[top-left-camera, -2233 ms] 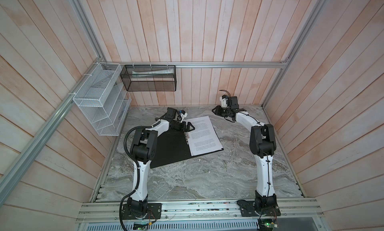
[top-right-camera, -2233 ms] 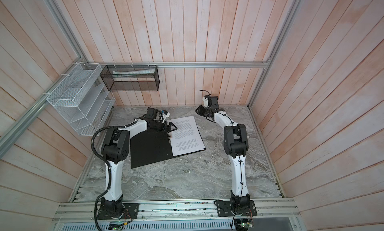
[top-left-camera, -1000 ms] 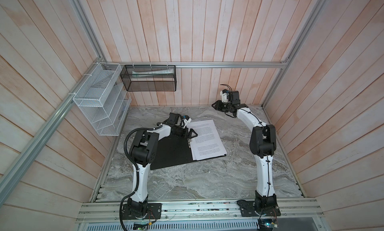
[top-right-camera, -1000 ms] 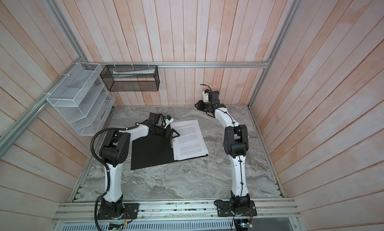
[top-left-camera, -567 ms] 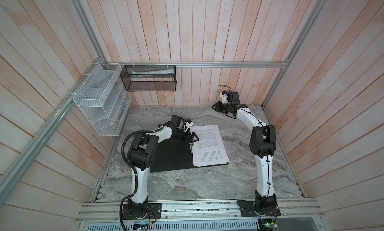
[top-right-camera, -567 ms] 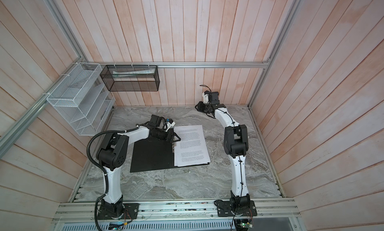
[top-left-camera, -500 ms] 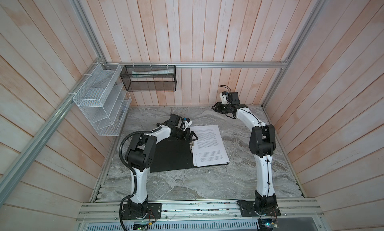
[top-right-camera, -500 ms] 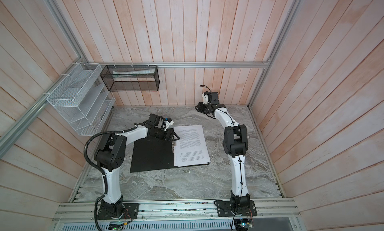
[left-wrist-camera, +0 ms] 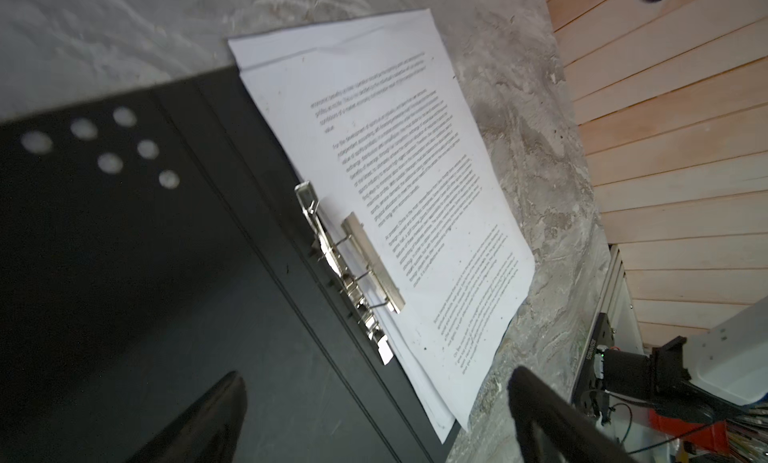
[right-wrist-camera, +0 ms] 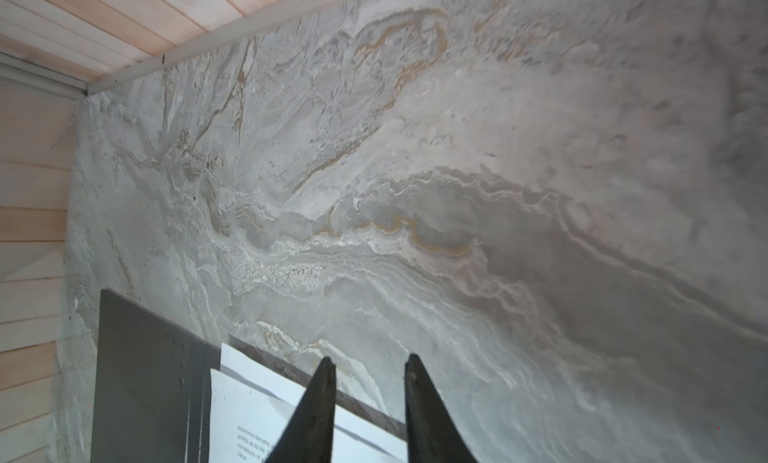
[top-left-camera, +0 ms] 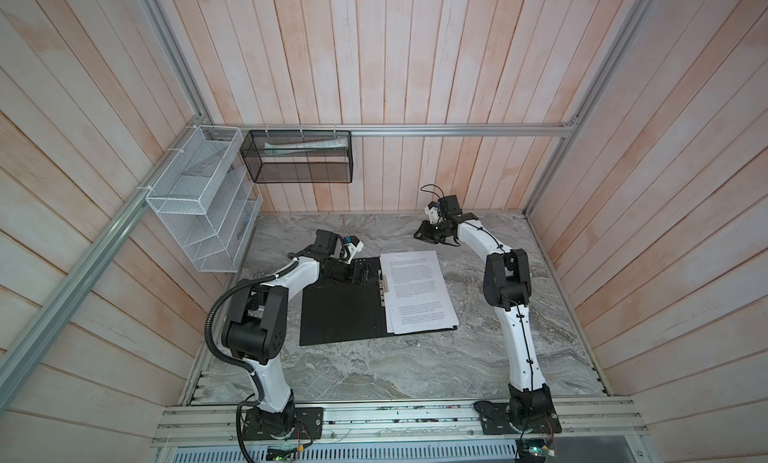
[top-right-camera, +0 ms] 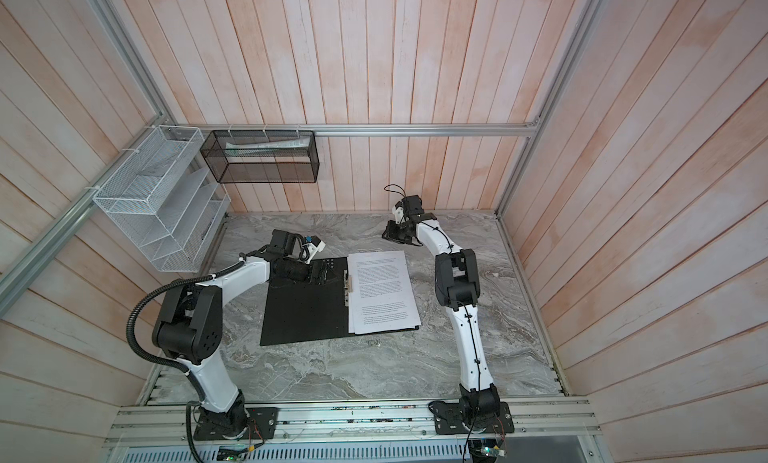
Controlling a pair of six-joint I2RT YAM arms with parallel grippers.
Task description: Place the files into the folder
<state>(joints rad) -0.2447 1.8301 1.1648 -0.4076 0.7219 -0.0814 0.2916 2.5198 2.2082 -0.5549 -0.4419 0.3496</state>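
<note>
Left gripper (left-wrist-camera: 374,377) gapes above folder (left-wrist-camera: 124,253); files (right-wrist-camera: 249,407) read "economic benefits".

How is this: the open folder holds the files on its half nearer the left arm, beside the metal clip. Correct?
No. The files lie on the half nearer the right arm, beside the metal clip of the open folder; see both top views.

You had the flat A4 folder (top-left-camera: 340,311) lying open, black inside facing up. The loose white printed paper sheets (top-left-camera: 417,292) lay stacked on its right half, slightly fanned, their inner edge under the metal clip (left-wrist-camera: 374,265) at the spine.
</note>
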